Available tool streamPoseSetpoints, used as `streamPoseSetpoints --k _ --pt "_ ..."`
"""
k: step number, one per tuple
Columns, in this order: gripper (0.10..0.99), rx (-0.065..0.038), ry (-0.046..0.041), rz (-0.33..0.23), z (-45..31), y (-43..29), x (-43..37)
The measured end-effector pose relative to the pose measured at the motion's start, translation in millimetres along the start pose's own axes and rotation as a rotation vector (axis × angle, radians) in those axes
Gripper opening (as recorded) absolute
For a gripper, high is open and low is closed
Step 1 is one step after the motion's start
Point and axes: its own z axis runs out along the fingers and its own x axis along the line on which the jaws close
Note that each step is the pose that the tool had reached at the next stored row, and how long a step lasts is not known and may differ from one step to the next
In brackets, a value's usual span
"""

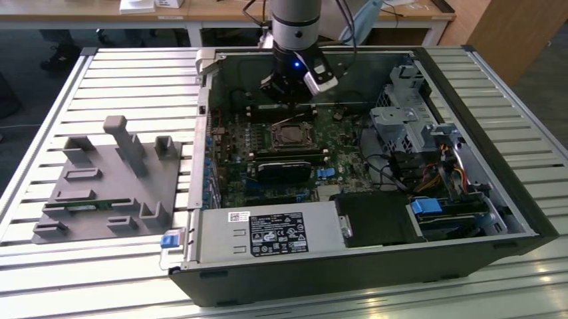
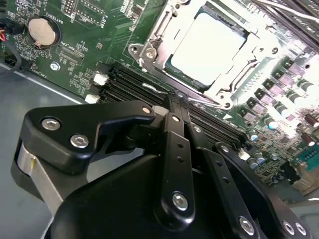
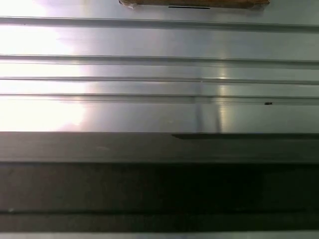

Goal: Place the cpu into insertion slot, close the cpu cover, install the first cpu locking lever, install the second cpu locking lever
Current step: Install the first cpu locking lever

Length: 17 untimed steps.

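Slatted metal bench, open PC case (image 1: 497, 219): my gripper (image 2: 172, 102) hovers just beside the insertion slot (image 1: 290, 136) with fingers pinched together, empty (cpu (image 2: 207, 47) seated, cpu cover (image 2: 149, 50) looks down), so lever step; next needs hooking a locking lever.

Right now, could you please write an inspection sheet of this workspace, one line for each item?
Surface: slatted metal table, carrying an open computer case.
Job's things: cpu lies in the insertion slot; cpu cover frames it.
Clutter: grey fixture block at the exterior view's left.
Grippers: gripper above the board behind the slot, holding nothing visible; fingers closed together.
Cables: coloured wire bundle near the drive bays.
Surroundings: wooden desk behind.
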Motion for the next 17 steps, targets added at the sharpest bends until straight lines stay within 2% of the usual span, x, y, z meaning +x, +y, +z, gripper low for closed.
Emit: streamPoseSetpoints --k 11,17 --pt "0.118 0.0 0.001 0.0 6.9 1.9 -9.3" --pt "0.118 0.0 0.0023 0.0 12.4 1.6 -11.7"
